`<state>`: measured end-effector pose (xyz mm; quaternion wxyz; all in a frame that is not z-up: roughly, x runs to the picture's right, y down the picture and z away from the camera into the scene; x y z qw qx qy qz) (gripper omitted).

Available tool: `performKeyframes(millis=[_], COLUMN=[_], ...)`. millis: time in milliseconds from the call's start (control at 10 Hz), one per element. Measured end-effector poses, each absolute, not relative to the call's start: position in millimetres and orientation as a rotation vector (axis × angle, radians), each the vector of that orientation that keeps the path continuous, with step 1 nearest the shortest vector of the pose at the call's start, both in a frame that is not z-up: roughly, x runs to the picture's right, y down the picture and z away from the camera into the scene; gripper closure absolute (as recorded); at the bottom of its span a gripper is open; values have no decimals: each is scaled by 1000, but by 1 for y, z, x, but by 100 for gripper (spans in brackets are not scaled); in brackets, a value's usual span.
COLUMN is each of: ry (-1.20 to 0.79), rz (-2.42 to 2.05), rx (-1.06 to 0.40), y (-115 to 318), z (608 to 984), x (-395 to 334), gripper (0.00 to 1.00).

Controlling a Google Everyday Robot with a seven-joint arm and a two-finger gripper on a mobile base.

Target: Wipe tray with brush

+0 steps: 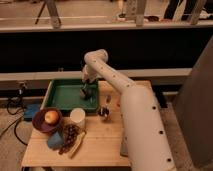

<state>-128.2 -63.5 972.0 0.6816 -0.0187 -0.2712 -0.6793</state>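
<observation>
The green tray [62, 96] lies at the back left of the wooden table. My gripper [86, 91] hangs down from the white arm over the tray's right part, close to its floor. A small dark shape [85, 94] sits at the gripper's tip, against the tray. It may be the brush, but I cannot tell it apart from the gripper.
A purple bowl [44, 122] with an apple stands in front of the tray. Beside it are a white cup [77, 117], a blue block [54, 140], dark grapes [69, 134] and a banana [77, 146]. A small dark cup-like object [104, 111] stands right of the tray.
</observation>
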Motion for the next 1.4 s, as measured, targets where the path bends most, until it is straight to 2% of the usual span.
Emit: performKeyframes(millis=[400, 900, 1400], ry=[-701, -815, -788], rz=[-1503, -1549, -1573], rx=[-6, 58, 55], y=[-62, -24, -10], z=[980, 936, 924], x=[-169, -199, -158], gripper=[100, 100, 100])
